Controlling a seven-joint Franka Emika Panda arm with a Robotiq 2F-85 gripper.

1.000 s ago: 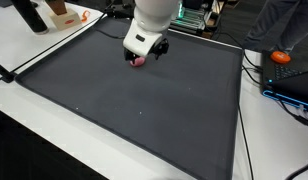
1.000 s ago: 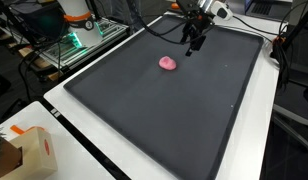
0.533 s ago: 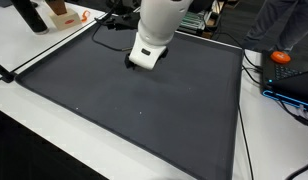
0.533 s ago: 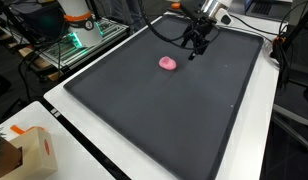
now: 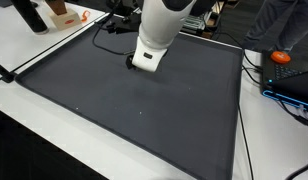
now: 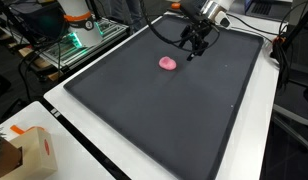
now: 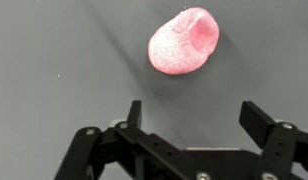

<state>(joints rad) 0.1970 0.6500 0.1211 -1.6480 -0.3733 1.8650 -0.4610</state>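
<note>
The gripper (image 7: 194,112) is spread wide, its fingers (image 7: 134,112) holding nothing. The pink lump (image 7: 184,42) lies on the dark mat (image 6: 144,115) just ahead of the fingertips, not between them and not touching them.

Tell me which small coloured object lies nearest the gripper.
The pink lump, alone on the black mat just ahead of the open gripper. The orange object sits far off the mat, on the black laptop.

I see a white table (image 6: 89,150) with a big dark mat (image 6: 154,110) flat on it. A small pink lump (image 6: 168,63) lies on the mat.
</note>
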